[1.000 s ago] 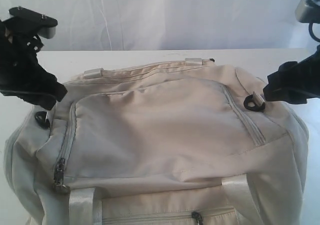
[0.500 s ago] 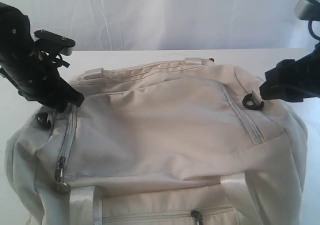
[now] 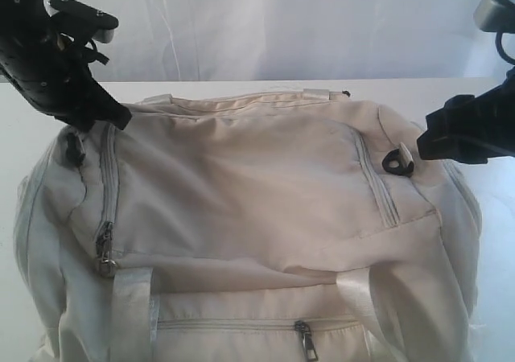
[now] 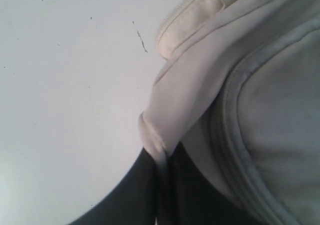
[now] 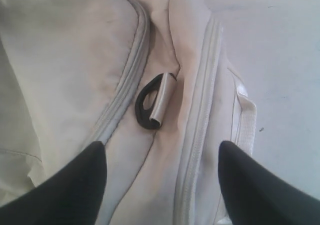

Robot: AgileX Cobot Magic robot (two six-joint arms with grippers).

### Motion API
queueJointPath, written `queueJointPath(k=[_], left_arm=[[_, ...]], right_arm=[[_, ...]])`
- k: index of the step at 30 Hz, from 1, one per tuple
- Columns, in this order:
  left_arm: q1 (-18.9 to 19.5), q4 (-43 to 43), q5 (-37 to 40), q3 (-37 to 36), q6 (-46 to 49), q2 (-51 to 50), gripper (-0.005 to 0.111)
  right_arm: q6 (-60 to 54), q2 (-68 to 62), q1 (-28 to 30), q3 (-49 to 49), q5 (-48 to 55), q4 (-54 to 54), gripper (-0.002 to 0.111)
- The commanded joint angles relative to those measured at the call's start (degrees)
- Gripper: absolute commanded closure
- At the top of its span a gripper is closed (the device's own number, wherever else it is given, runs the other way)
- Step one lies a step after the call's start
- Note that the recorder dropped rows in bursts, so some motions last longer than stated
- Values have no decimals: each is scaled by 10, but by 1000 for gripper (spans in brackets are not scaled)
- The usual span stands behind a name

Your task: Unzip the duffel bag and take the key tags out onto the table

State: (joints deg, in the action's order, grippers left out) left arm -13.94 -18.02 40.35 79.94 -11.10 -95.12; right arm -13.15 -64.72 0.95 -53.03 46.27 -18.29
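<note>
One large cream fabric duffel bag (image 3: 241, 193) is seen lying on the wide, plain white desk (image 4: 65, 110), filling the space between the two black pincers. The left pincer (image 3: 113, 119) is pressed together on a fold of the bag's soft cloth at its corner, the pinched fabric being drawn up into a ridge between the dark fingers (image 4: 145, 195). The right pincer (image 5: 162, 152) is held spread just above the bag's other end, nothing being gripped. Between its two fingertips, slightly ahead of them, one black D-ring (image 5: 145, 107) on a pale webbing loop is found lying flat against the cloth.

Three zip tracks (image 3: 378, 189) are counted in the exterior view: one just below the left pincer with a metal pull (image 3: 103, 249), one beside the right pincer, and one along the front pocket. Two glossy pale webbing straps (image 3: 133, 314) are seen running down the near side. A white draped curtain (image 3: 282, 24) hangs behind both pincers.
</note>
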Motion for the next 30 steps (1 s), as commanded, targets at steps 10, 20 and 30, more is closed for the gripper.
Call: queueJointPath(k=[10,20,30], left_arm=[[7,61,150,8,32,147,37],[7,137,192,-183,67,357,37],[7,131,-3,-413,44,575,37]], right_arm=[[-54,-9,1,-2,-25,-50,48],[-390,-9,-69,-2,73,-384,48],[-463,-95,-346,-19,-56,-429,61]])
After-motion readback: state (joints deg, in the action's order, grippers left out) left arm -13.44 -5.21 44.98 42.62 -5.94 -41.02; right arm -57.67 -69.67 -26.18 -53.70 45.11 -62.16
